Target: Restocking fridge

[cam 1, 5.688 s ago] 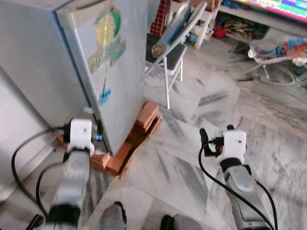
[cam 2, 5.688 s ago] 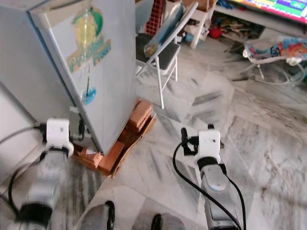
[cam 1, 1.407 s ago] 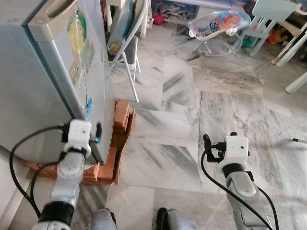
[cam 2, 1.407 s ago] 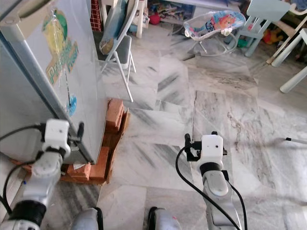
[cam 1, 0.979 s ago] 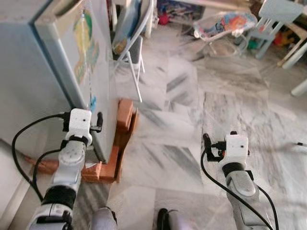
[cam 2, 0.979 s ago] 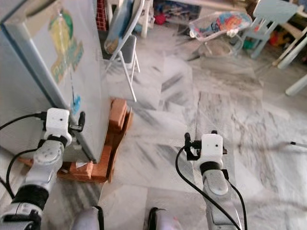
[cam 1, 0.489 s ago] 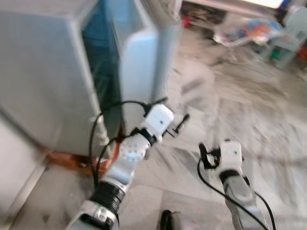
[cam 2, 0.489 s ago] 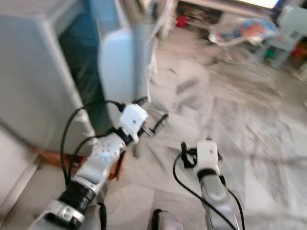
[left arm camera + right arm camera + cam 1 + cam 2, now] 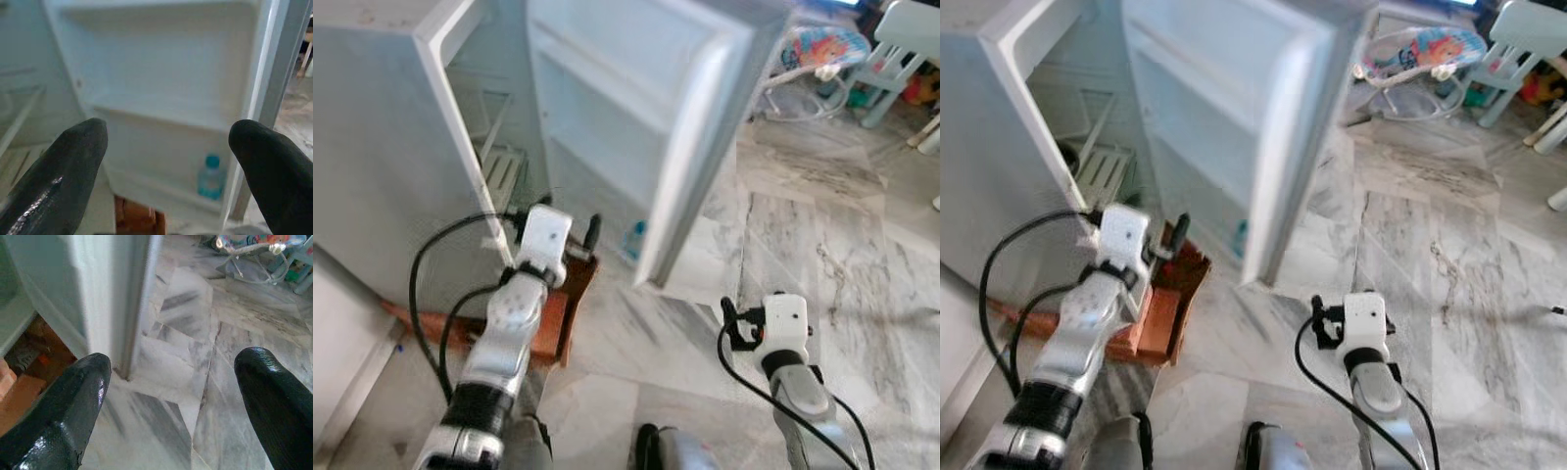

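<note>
Fridge [image 9: 382,147]: outside smooth painted metal, pale grey, slightly satin. Door [image 9: 636,108] inner liner is moulded white plastic w/ soft sheen; shelves inside look like wire. Bottle [image 9: 211,177]: clear bluish plastic, glossy. Floor [image 9: 803,225]: polished marble, grey veins, reflective. Bricks [image 9: 1160,313] under fridge: rough, matt, red-orange. Left gripper [image 9: 166,161] fingers: black, smooth, semi-gloss, approx. like rubber or plastic; right gripper [image 9: 171,396] same. Arms: silver metal, white plastic wrist housings.

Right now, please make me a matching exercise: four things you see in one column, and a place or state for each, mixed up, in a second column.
1. fridge door
2. water bottle
3. bricks
4. baby bouncer

A. under the fridge
B. swung open
C. on the floor far behind
D. on the lowest door shelf

Pairs: 1-B, 2-D, 3-A, 4-C
</note>
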{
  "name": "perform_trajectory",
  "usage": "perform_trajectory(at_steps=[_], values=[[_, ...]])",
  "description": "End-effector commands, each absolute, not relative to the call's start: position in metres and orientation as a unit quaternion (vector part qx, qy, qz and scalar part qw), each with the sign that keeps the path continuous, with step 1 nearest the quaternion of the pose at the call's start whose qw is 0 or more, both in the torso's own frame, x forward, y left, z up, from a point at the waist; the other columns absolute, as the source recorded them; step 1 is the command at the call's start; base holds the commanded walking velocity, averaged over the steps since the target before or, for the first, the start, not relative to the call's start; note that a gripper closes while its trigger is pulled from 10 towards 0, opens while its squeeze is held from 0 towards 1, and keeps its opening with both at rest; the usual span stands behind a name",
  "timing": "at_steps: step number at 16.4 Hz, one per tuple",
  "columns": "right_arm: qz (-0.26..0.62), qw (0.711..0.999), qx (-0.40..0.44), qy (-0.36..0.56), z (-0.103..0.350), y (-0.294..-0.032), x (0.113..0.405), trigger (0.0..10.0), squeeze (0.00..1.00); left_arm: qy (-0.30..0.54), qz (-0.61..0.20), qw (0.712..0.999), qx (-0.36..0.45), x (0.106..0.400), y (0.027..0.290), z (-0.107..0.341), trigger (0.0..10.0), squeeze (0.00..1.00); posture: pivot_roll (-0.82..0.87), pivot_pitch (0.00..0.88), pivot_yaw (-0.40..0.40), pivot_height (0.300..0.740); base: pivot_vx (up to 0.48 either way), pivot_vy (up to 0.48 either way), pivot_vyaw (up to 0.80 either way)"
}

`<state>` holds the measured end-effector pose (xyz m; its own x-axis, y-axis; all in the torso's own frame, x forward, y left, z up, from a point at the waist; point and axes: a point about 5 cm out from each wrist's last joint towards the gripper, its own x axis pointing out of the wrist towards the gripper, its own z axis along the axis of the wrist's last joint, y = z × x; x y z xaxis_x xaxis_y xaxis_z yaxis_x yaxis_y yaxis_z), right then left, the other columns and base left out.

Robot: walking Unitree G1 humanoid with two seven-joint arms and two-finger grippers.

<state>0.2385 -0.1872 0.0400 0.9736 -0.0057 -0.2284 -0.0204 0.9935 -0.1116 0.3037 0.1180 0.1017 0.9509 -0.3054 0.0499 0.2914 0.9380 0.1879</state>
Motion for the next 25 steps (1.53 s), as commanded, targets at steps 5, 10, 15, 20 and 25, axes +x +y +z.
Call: perform_trajectory(at_steps=[5,10,15,20,25], values=[[0.008,0.991,-0.056,0.121,0.038,-0.186,0.24,10.0,0.0,0.005,-0.138,0.986,0.089,0.27,0.126,0.073,10.0,0.0,0.08,0.12,-0.101,0.74,0.048,-0.312,-0.8],[0.007,0.994,-0.06,0.094,0.048,-0.184,0.25,10.0,0.0,0.016,-0.085,0.99,0.112,0.262,0.159,0.082,10.0,0.0,0.12,0.139,-0.066,0.74,0.055,-0.426,-0.77],[0.008,0.995,-0.054,0.081,0.053,-0.181,0.257,10.0,0.0,0.038,-0.065,0.991,0.111,0.26,0.163,0.075,10.0,0.0,0.11,0.133,-0.09,0.74,0.349,-0.272,-0.34],[0.019,0.997,-0.042,0.06,0.059,-0.172,0.26,10.0,0.0,0.044,-0.046,0.992,0.11,0.267,0.159,0.072,10.0,0.0,0.1,0.113,-0.1,0.74,0.455,0.0,0.0],[0.022,0.998,-0.042,0.052,0.06,-0.17,0.26,10.0,0.0,0.052,-0.026,0.991,0.117,0.27,0.165,0.066,10.0,0.0,0.09,0.098,-0.096,0.74,0.48,0.0,0.0]])
